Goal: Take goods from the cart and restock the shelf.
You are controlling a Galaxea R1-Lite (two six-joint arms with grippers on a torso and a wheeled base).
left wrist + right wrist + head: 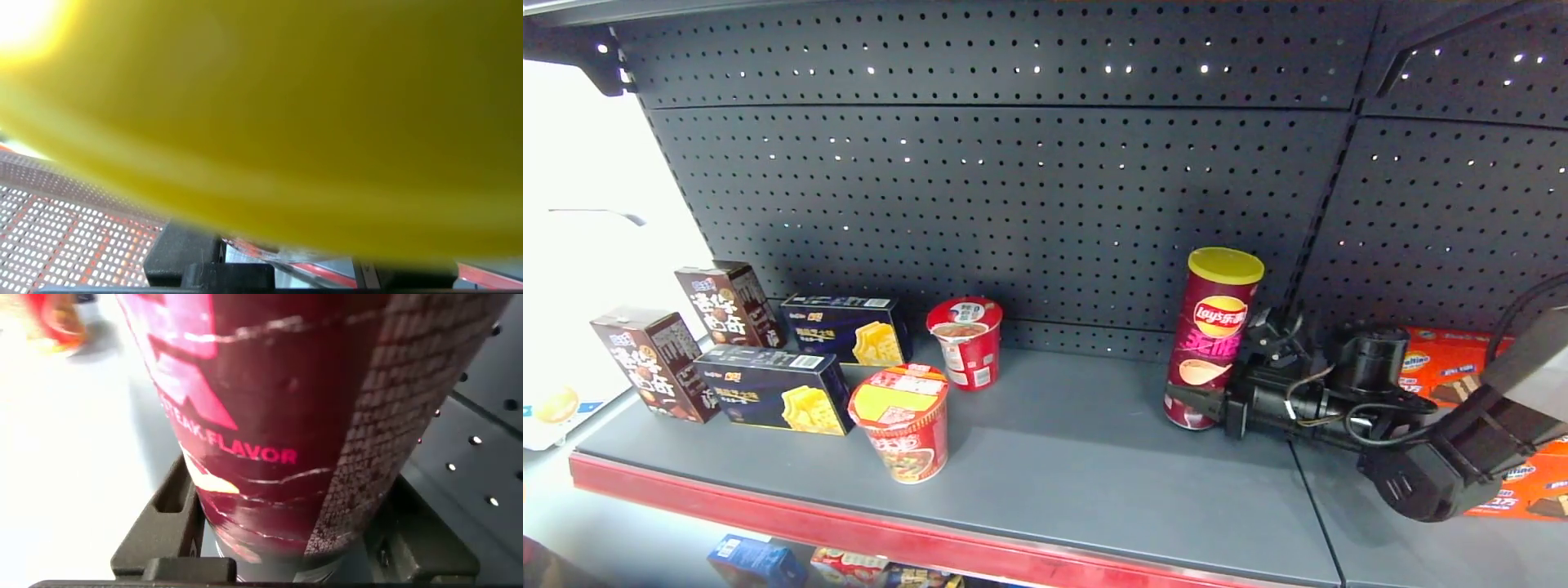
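A dark red chips can [1213, 335] with a yellow lid stands upright on the grey shelf [1078, 474], right of its middle. My right gripper [1191, 408] comes in from the right and is shut on the can's lower part. The right wrist view shows the can [278, 416] close up between the two dark fingers [155, 531]. A blurred yellow object [270, 114] sits right in front of my left gripper's camera. Beneath it lies white and red cart mesh [57, 229].
Left on the shelf stand two red noodle cups [903, 420] [968, 339], two dark blue boxes [772, 388] [849, 327] and two brown boxes [654, 359] [727, 304]. Orange boxes [1445, 359] fill the neighbouring bay at right. A perforated back panel [1013, 204] closes the rear.
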